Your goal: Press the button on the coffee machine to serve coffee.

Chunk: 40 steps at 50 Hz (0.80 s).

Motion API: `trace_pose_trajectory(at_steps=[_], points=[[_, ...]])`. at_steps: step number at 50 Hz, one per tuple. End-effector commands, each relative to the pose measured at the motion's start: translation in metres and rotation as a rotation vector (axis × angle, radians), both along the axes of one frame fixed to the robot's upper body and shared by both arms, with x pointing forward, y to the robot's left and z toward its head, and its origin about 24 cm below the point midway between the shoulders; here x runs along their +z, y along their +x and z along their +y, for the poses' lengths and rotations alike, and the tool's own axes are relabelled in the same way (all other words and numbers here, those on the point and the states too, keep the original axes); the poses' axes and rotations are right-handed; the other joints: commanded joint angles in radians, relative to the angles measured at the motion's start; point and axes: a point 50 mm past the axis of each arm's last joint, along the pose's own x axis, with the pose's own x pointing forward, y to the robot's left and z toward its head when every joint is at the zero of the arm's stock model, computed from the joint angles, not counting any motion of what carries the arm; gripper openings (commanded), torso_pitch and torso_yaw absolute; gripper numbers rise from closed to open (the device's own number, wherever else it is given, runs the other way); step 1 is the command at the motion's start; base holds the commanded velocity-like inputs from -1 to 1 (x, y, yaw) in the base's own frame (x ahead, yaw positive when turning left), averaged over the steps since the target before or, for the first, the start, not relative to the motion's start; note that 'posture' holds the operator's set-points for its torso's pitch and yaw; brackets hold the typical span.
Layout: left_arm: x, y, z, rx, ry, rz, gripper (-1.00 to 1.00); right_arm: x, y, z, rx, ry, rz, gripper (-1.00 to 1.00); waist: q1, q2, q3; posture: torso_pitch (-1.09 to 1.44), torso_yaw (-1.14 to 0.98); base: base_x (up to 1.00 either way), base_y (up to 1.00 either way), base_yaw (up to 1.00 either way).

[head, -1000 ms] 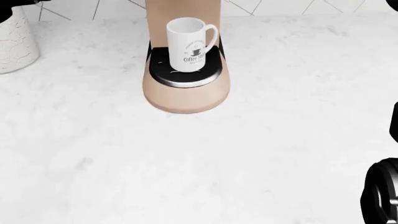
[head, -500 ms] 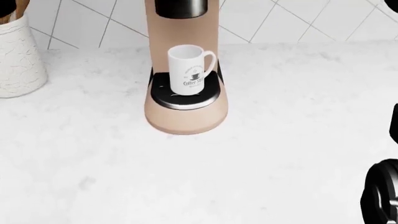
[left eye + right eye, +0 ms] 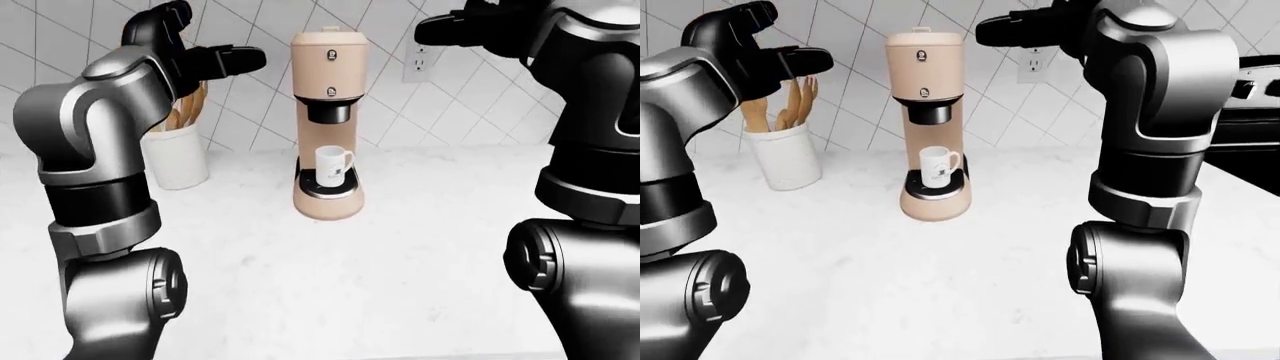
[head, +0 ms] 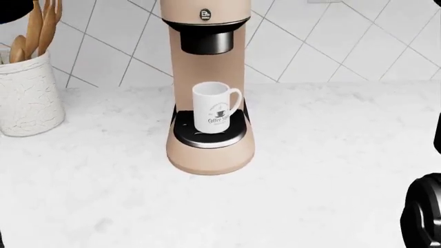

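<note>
Centre of the left-eye view: the coffee machine (image 3: 328,112) stands on my white tabletop (image 3: 400,247), a mug (image 4: 214,107) under its spout. My left robot hand (image 3: 205,56) and right robot hand (image 3: 1025,28) hover high, fingers spread; the right one is cropped at the top edge. Utensil crock (image 3: 786,154) at left.

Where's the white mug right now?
The white mug sits centre in the head view, on the coffee machine drip tray under its spout, right of the utensil crock.

White marble counter (image 4: 331,155), diagonal white-tiled wall (image 4: 331,36), wall outlet (image 3: 1032,67).
</note>
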Motion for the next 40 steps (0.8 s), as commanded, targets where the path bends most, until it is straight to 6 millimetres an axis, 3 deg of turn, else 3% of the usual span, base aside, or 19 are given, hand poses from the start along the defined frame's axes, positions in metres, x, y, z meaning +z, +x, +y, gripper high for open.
trace_pose_trajectory(at_steps=[1, 34, 40], points=[[0.018, -0.007, -0.002, -0.008, -0.001, -0.081, 1.00, 0.014, -0.006, 0.000, 0.003, 0.000, -0.073, 1.00, 0.000, 0.001, -0.009, -0.48, 0.00, 0.00, 0.00, 0.00], [0.012, -0.074, -0.017, -0.237, -0.067, -0.038, 1.00, 0.022, -0.005, -0.002, -0.006, -0.004, -0.080, 1.00, 0.003, 0.013, -0.004, -0.48, 0.00, 0.00, 0.00, 0.00], [0.018, -0.085, -0.027, -0.288, -0.074, -0.038, 1.00, 0.020, -0.004, -0.002, -0.006, -0.003, -0.079, 1.00, 0.005, 0.016, -0.003, -0.48, 0.00, 0.00, 0.00, 0.00]])
